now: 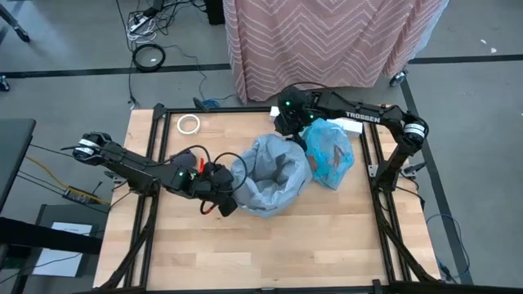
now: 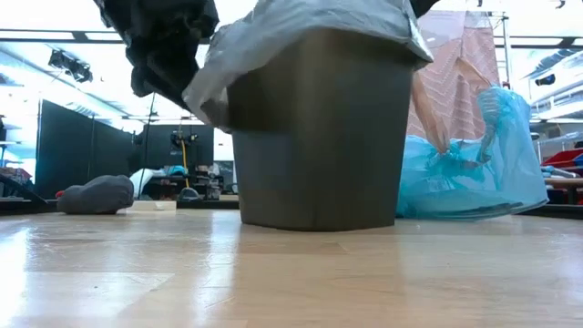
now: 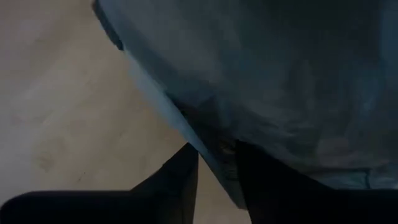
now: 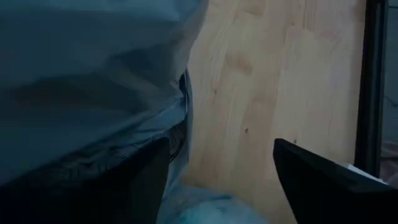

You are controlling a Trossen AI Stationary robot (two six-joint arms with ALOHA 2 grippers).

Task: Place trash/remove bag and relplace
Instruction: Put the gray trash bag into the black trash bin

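New grey liner over the bin, old blue bag aside.
The left gripper (image 3: 214, 171) had the grey liner's (image 1: 274, 167) thin, soft, slippery hem loose between its parted fingers; the right gripper (image 4: 221, 171) was released beside it, grasping nothing.

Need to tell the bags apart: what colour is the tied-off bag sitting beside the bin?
Translucent blue bag, right of the grey-lined bin; clearest in the high view.

Worktop (image 1: 261, 245): pale wood boards, smooth, faint sheen in the low view. Bin (image 2: 319, 137): dark plastic, matt, smooth wall. Bin liner (image 1: 274, 175): thin grey plastic film, crinkled, slightly glossy. Tied bag (image 1: 331, 151): translucent blue plastic, wrinkled, shiny. Tape ring (image 1: 189, 124): white, matt. Curtain (image 1: 327, 41): pink cloth, woven zigzag pattern.
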